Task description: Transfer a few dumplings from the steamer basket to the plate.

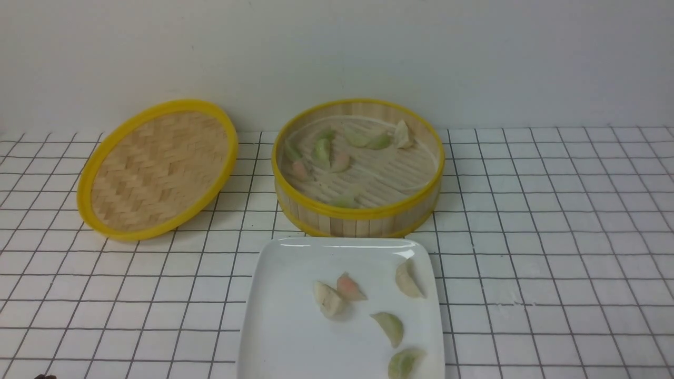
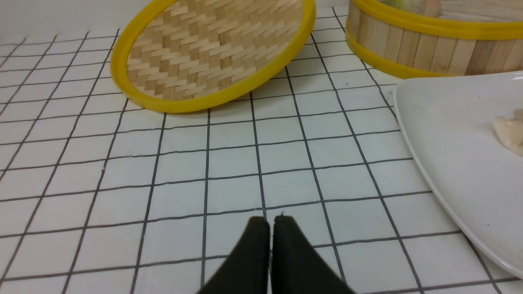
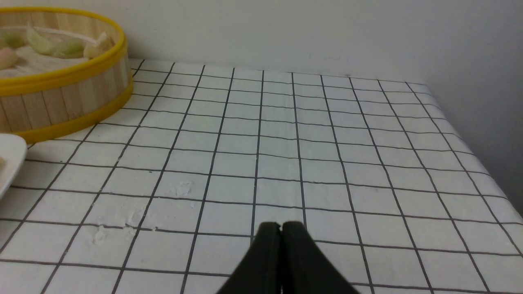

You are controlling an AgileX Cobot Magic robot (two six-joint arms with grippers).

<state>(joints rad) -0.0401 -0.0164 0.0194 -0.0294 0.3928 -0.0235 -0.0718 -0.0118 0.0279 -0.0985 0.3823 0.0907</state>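
Resting pinched, empty: left gripper (image 2: 271,222), right gripper (image 3: 281,226) | dumplings (image 1: 363,308) well apart, on plate (image 1: 274,316)

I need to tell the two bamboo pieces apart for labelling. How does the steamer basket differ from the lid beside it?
The steamer basket has upright slatted walls; the lid is flat and woven. The basket sits level, while the lid is tilted, its far edge raised. The basket holds dumplings; the lid holds nothing. Both are round, bamboo-coloured and yellow-rimmed.
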